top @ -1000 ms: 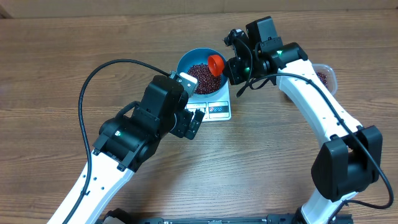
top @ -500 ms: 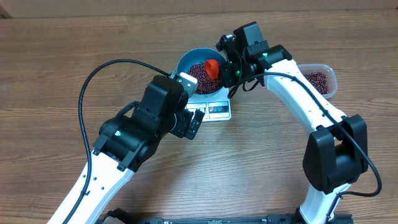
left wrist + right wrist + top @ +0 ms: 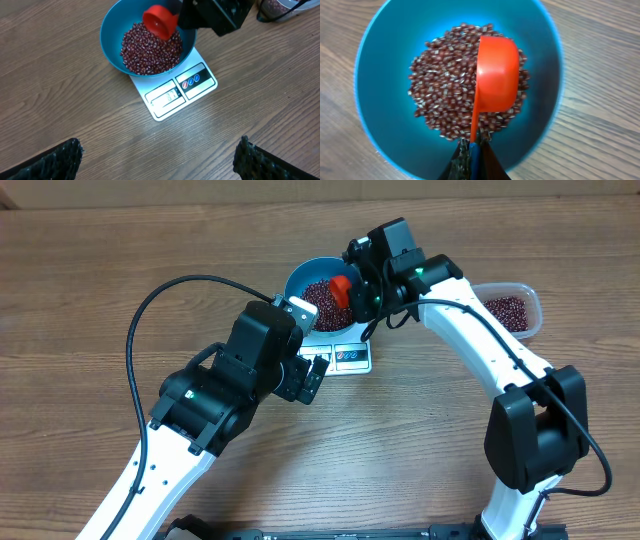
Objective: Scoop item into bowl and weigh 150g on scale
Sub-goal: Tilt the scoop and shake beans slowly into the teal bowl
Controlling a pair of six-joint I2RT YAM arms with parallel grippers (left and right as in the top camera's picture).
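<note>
We see the right tool pressed together on the thin handle of a red scoop, pinching it near the handle's end. The scoop's cup sits inside the rim of the light-blue bowl, tipped over the pile of dark red-brown beans. We cannot tell whether it touches them. The beans cover the bottom of the bowl and climb a little way up its walls.

The bowl stands on the white scale, covering its rear part. The grey display and the label panel show in front of the bowl, but we cannot read the figures. The scale lies flat on the wooden surface.

The left tool is spread wide and holds nothing. It hovers above the bare surface just in front of the scale. A clear plastic tub with more beans stands on the far side of the right arm, well apart from the scale.
</note>
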